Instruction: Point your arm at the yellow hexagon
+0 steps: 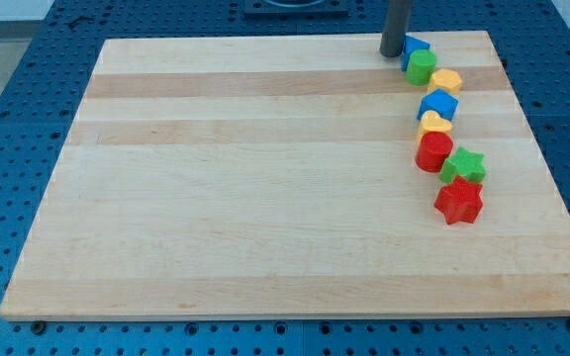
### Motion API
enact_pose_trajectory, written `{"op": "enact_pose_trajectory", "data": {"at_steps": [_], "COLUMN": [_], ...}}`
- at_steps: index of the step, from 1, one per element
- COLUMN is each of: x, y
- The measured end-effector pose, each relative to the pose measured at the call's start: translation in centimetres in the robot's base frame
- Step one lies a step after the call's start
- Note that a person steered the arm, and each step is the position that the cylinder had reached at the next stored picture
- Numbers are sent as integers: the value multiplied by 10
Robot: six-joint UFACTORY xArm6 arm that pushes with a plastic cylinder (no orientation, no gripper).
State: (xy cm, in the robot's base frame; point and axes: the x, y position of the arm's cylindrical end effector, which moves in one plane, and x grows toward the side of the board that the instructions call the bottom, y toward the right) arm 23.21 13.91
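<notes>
Camera view: the yellow hexagon (446, 81) is a small flat-topped block of bright yellow, its 6 sides only roughly readable. It sits near the top right corner of the pale wooden table (265, 198), just below and right of the green block (422, 67) and touching it. My tip (392, 53) stands up and to the left of the hexagon, apart from it, beside a partly hidden blue block (415, 46). Below the hexagon run a blue cube (438, 104), a second yellow block (434, 124), a red cylinder (433, 152), a green star (462, 164) and a red star (459, 202). No claw exists on this rod. Blue perforated flooring (28, 99) surrounds the table.
</notes>
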Motion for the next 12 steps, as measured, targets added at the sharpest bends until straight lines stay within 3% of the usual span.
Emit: {"op": "enact_pose_trajectory", "data": {"at_steps": [5,8,12], "x": [-40,-36,116], "y": [1,125,140]}}
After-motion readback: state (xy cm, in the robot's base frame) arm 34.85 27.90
